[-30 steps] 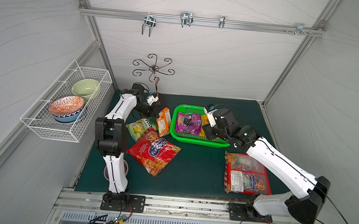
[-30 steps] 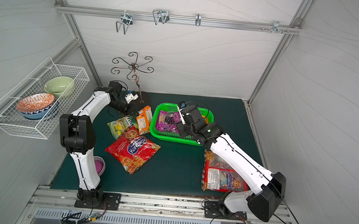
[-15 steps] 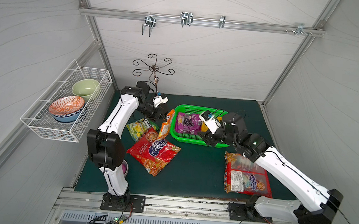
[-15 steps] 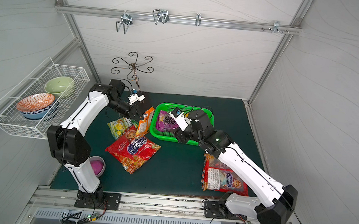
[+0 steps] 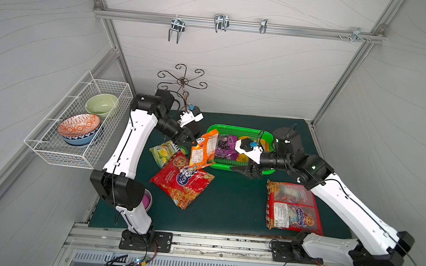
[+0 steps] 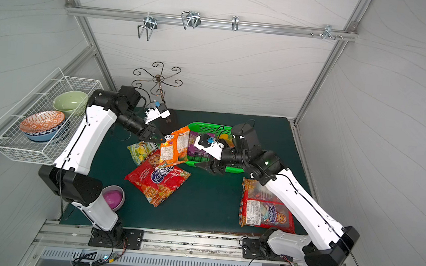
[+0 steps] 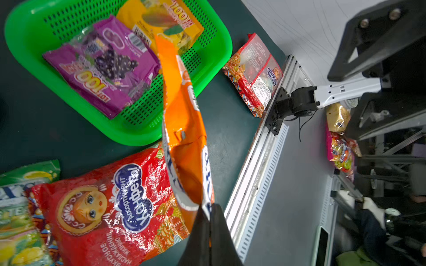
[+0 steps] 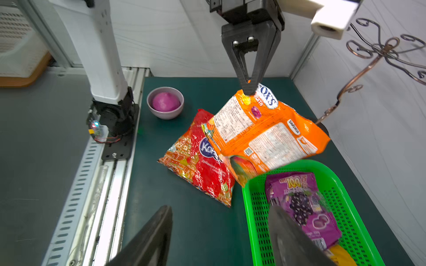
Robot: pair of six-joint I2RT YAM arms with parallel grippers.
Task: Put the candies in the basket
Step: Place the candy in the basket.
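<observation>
My left gripper (image 7: 208, 209) is shut on a corner of the small orange candy bag (image 5: 203, 150), which hangs well above the mat at the left end of the green basket (image 5: 219, 165). A purple grape bag (image 7: 103, 71) and a yellow mango bag (image 7: 161, 20) lie in the basket. My right gripper (image 8: 220, 208) is open and empty, high above the basket's front edge (image 8: 246, 207). A red bag (image 5: 183, 180) lies under the orange one, partly on a green-yellow bag (image 5: 164, 153). A second red bag (image 5: 292, 208) lies front right.
A cup with a purple ball (image 8: 165, 102) stands front left by the left arm's base. A white wire basket (image 5: 79, 126) with bowls hangs on the left wall. A curly metal stand (image 5: 183, 88) rises at the back left.
The left gripper has lifted the orange bag off the mat and carried it right, towards the basket. The right gripper has risen and drawn back from above the basket to high over its front edge and opened wider.
</observation>
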